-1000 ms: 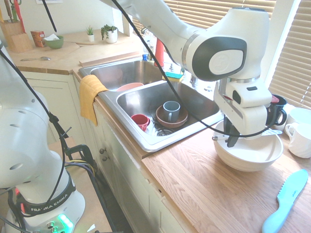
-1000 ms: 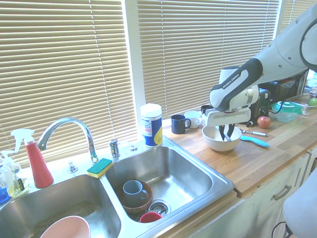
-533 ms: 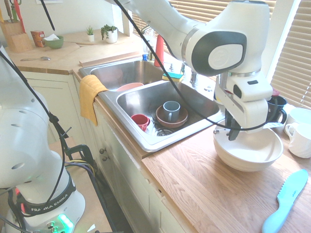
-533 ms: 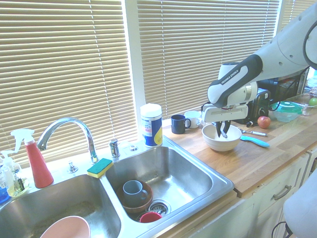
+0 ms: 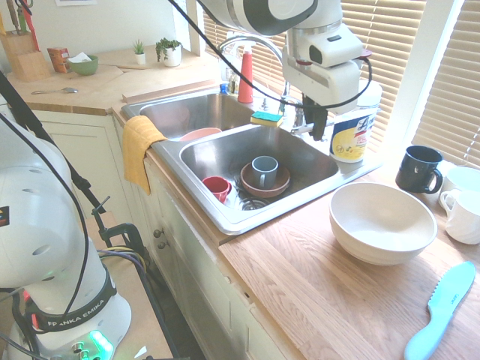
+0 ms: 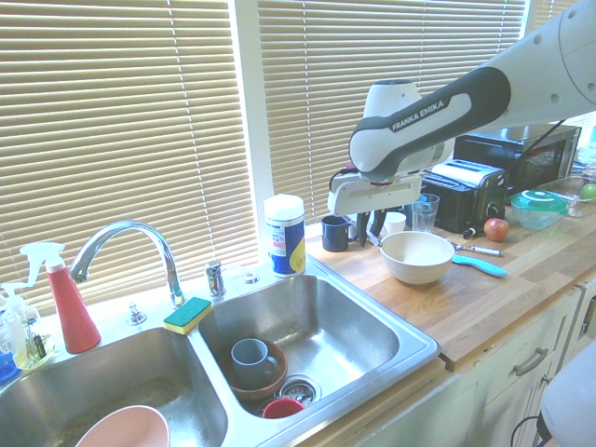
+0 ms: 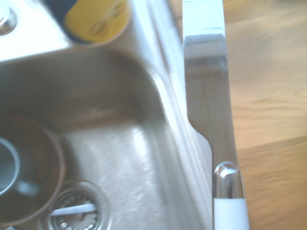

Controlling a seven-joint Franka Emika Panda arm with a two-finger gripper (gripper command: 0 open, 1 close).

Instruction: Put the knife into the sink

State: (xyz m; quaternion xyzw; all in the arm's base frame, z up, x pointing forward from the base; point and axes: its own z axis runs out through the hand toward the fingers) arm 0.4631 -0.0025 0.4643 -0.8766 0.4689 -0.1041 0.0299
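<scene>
Hand (image 5: 318, 129) closed on knife (image 7: 208, 110) above sink (image 5: 225, 154).

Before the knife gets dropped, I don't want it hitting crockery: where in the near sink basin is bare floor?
The basin is bare on the counter side, between the brown bowl holding the grey mug and the right wall. Around the drain it's crowded, with the red cup alongside. The tool holds the knife above.
</scene>
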